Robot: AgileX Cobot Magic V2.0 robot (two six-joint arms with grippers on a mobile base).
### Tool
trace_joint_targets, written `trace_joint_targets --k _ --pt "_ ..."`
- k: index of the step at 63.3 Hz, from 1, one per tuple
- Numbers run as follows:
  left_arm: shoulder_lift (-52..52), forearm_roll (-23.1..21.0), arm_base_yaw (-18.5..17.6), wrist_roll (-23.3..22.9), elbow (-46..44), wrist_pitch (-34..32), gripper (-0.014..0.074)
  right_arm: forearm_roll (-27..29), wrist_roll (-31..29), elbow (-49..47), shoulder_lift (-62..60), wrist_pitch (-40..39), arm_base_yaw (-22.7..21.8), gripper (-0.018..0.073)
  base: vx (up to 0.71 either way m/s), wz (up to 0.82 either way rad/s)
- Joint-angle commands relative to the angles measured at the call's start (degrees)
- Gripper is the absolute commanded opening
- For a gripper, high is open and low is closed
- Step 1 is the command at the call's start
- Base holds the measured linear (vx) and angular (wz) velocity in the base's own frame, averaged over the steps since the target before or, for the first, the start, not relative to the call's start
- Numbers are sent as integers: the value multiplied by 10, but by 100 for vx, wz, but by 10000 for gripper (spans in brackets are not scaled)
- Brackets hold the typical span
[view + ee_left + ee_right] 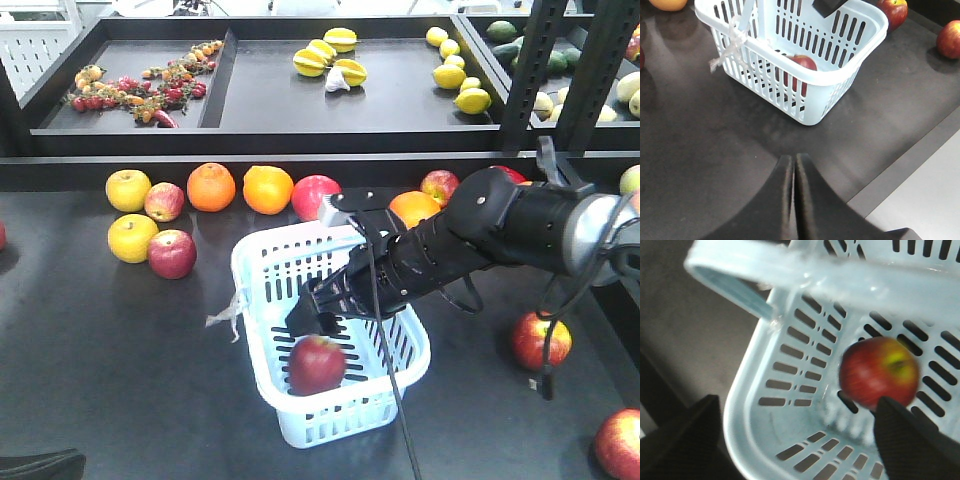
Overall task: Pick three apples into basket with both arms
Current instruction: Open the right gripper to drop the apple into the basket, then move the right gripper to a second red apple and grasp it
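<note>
The pale-blue basket (pixel 330 425) stands mid-table with one dark-red apple (pixel 317 365) inside, resting near its front end. My right gripper (pixel 318 318) hangs open just behind that apple, inside the basket's rim, with nothing between its fingers. In the right wrist view the apple (pixel 875 372) lies on the slotted floor of the basket (pixel 747 390), beyond the open gripper (pixel 796 405). More red apples lie on the table at the right (pixel 541 340) (pixel 620 445) and left (pixel 172 253). My left gripper (pixel 794 157) is shut and empty, short of the basket (pixel 805 107).
Oranges (pixel 211 186) (pixel 268 189), yellow apples (pixel 128 190) (pixel 133 238) and other red apples (pixel 315 195) line the back of the table. Raised produce trays (pixel 250 120) and black posts (pixel 530 70) stand behind. The table's front edge (pixel 910 160) runs near the left gripper.
</note>
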Motion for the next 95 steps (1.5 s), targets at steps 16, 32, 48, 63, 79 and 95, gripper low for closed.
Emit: trace_joint_targets --k 16,32,48,63,79,95 --pt "2 -17 -1 -4 -14 -33 -7 -115 122 -16 -108 76 -2 -16 0 0" --pt "2 -17 -1 -4 -14 -33 -7 -281 269 72 -200 6 -3 -7 0 0" --pt "2 -17 -1 -4 -14 -33 -7 -562 496 127 -262 4 -17 -4 0 0" --pt "2 -17 -1 -4 -14 -33 -7 -579 495 122 -263 -2 -180 -3 0 0" --pt "3 -17 -1 -4 -14 -33 -7 -407 289 56 -210 23 -298 125 0 0" --pt "3 -17 -1 -4 -14 -33 -7 -346 220 -20 -95 54 -316 575 0 0"
